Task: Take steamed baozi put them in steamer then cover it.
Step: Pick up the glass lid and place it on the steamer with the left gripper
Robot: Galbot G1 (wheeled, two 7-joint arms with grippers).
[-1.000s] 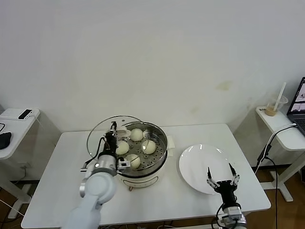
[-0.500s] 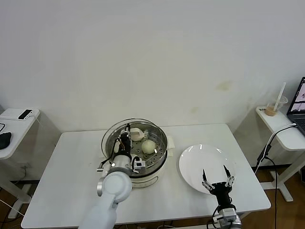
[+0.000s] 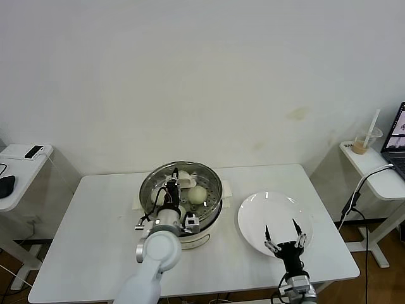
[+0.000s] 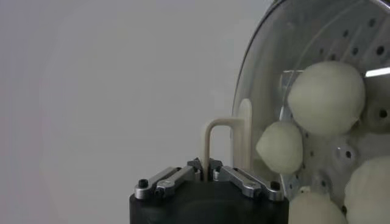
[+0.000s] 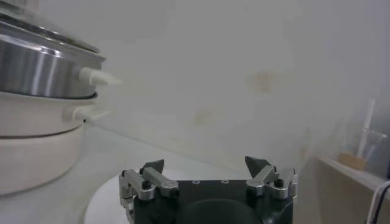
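Baozi [image 4: 326, 97] in steamer [image 3: 212, 183], cover [image 4: 262, 85] seemingly on top

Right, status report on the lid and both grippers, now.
Left gripper shut on cream handle of round clear glass lid, over shiny steel steamer. Cream-white baozi inside. Right gripper open, idle above white plate.

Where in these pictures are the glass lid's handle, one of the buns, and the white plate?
lid handle [image 4: 220, 143]: left wrist view, on its cream loop, pinched in the left claw [image 4: 204, 165].
bun [image 4: 326, 97]: left wrist view, middle of the topmost bun, seen through glass.
plate [image 3: 266, 212]: head view, bare centre.
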